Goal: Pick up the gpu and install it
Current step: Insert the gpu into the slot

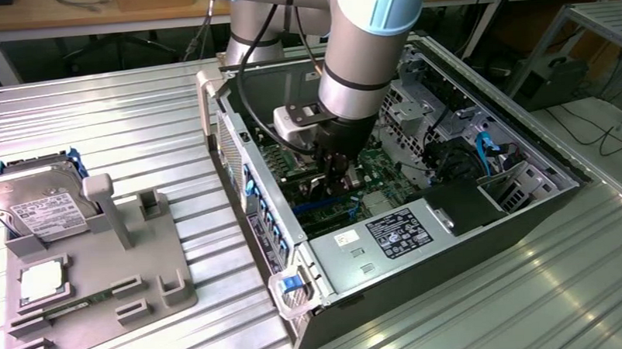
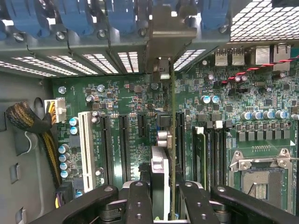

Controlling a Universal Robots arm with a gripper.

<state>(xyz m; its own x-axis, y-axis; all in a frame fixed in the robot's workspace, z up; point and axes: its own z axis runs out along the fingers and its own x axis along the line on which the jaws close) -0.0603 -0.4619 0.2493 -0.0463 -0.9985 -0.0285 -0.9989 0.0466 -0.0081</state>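
Note:
The gpu [image 2: 172,116] appears edge-on in the wrist view as a thin green board line running from between my fingers towards the case's rear wall. Its silver bracket [image 2: 163,32] stands against the row of slot openings there. My gripper [image 2: 166,205] is shut on the gpu, with one black finger [image 2: 139,200] on either side of it. The card stands upright over a black expansion slot [image 2: 180,135] on the motherboard [image 2: 126,93]; whether it is seated I cannot tell. In the exterior view the gripper [image 1: 335,174] is down inside the open computer case [image 1: 325,267], just above the motherboard.
Several black slots and a white slot [image 2: 86,144] lie beside the card; a CPU socket [image 2: 259,179] and a sleeved cable bundle [image 2: 28,121] flank it. Blue latches [image 2: 74,14] line the rear wall. Outside the case, a grey fixture [image 1: 97,283] holds a hard drive [image 1: 38,207].

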